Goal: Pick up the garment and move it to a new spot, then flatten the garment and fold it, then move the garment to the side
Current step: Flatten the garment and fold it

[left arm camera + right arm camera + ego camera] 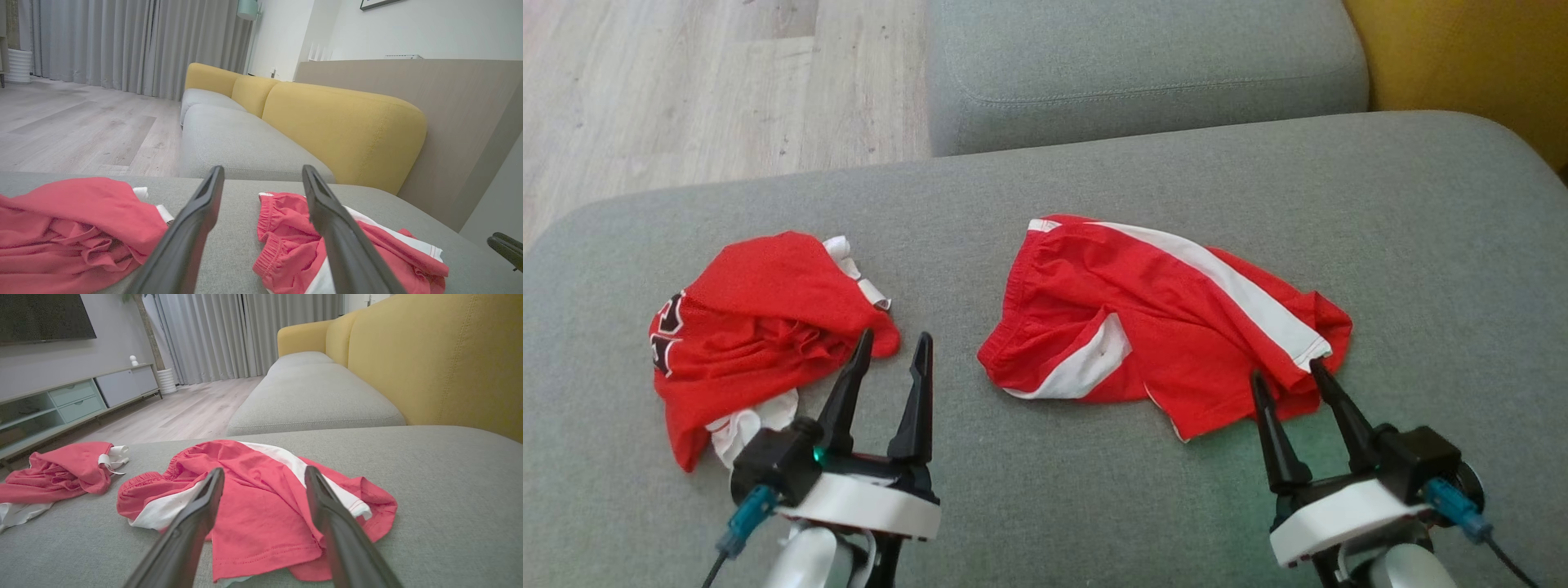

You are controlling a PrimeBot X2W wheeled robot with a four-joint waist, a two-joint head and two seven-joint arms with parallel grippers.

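Observation:
A red garment with white stripes [1160,318], shorts by the look of the elastic waistband, lies rumpled on the grey sofa seat [1094,490] at the right. My right gripper [1286,369] stands open at its near right edge, fingertips over the hem and nothing between them. In the right wrist view the open gripper [264,470] hangs low over the garment [261,498]. My left gripper [894,335] is open too, beside a second crumpled red garment [752,327] with black-and-white print. The left wrist view has the gripper [262,169] over bare cushion between both garments [286,241].
Another grey seat cushion [1143,73] lies beyond, with a yellow backrest [1462,57] at the far right. Wooden floor [686,90] drops off past the seat's far left edge. Bare cushion lies between the two garments and along the near edge.

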